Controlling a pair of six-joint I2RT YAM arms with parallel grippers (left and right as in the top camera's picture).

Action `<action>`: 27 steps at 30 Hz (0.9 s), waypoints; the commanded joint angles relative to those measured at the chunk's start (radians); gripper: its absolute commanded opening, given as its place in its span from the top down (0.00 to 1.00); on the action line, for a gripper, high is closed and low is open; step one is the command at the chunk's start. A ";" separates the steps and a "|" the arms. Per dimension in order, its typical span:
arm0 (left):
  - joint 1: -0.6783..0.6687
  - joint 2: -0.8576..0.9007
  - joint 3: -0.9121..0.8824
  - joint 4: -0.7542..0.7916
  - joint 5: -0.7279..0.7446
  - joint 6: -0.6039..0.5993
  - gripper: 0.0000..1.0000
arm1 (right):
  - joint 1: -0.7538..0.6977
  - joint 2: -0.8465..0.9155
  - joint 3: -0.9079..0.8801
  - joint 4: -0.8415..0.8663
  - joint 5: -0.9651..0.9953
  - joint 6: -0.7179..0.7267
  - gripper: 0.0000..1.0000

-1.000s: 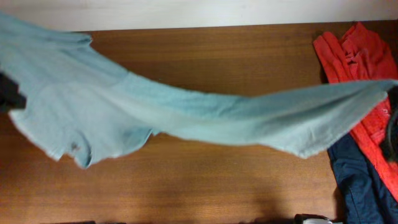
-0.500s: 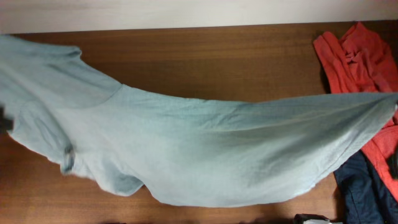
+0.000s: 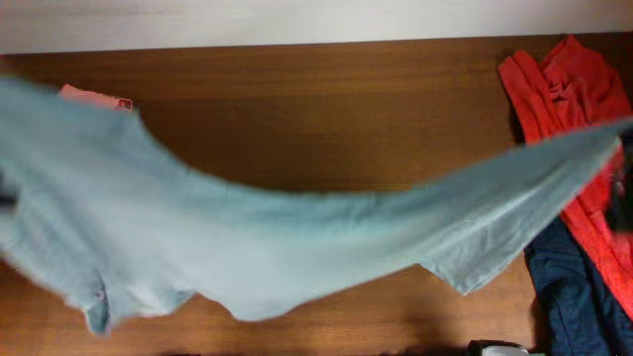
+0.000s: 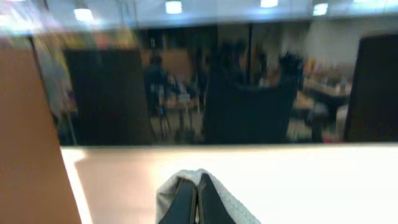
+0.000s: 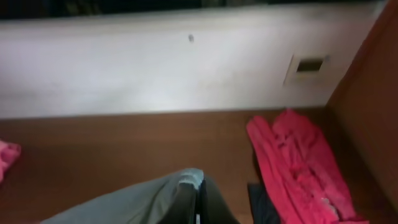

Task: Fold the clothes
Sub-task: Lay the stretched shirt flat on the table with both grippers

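Observation:
The pale blue-green T-shirt [image 3: 297, 247] hangs blurred in the air, stretched across the whole table from the left edge to the right edge, sagging in the middle. My left gripper [image 4: 198, 178] is shut on one end of it, with the cloth [image 4: 166, 198] wrapped over the fingertips. My right gripper [image 5: 199, 182] is shut on the other end [image 5: 137, 200]. In the overhead view both grippers are almost out of frame at the two edges. An orange-red garment [image 3: 564, 89] and a navy one [image 3: 576, 297] lie at the right. A salmon-pink one [image 3: 94, 97] peeks out at the far left.
The brown wooden table [image 3: 326, 109] runs below the shirt, with a pale wall strip along its far edge. The right wrist view shows the orange-red pile [image 5: 298, 163] close to the right of the fingers and a wooden side panel [image 5: 373, 93] beyond it.
The billowed shirt has drawn into a narrower band and its left part has swung down toward the front. Its right end shifted slightly toward the back. The salmon-pink garment has come into view.

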 commanded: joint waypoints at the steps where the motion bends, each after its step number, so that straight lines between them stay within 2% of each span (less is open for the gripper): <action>1: 0.005 0.108 -0.073 0.024 -0.015 0.016 0.99 | -0.008 0.145 -0.003 -0.006 0.020 0.000 0.96; 10: 0.004 0.410 -0.091 0.068 -0.010 0.015 0.99 | -0.008 0.475 -0.003 0.021 0.015 0.000 0.96; 17: 0.003 0.647 -0.091 0.161 0.082 0.015 0.99 | -0.008 0.685 -0.003 0.100 -0.011 0.001 0.96; 27: -0.019 0.902 -0.091 0.330 0.084 0.015 0.99 | -0.008 0.879 -0.006 0.257 -0.011 0.001 0.96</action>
